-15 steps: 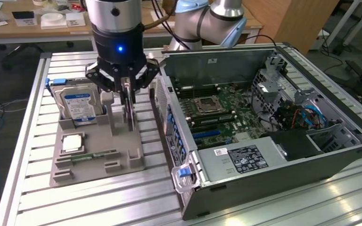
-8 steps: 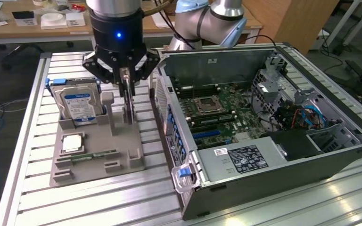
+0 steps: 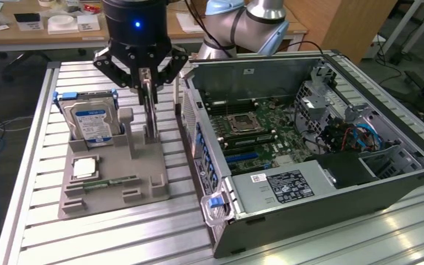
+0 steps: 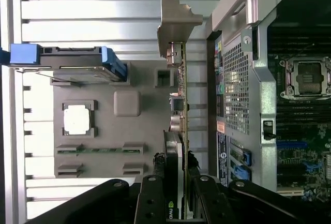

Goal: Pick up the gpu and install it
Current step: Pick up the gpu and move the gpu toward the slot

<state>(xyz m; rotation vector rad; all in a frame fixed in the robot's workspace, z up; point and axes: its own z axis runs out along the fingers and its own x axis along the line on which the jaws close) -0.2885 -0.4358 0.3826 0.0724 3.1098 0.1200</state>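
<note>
Now my claw [image 3: 145, 83] is clamped on the gpu [image 3: 150, 118], which stands upright in the grey holder [image 3: 116, 190] beside the computer case [image 3: 308, 215]. I think this is the pick-up step; it calls for a straight, gentle pull.

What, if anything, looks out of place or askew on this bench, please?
Nothing stands out. The gpu stands upright between the fingers at the holder, the hard drive sits straight in its slot, and the case lies open with nothing spilled.
</note>
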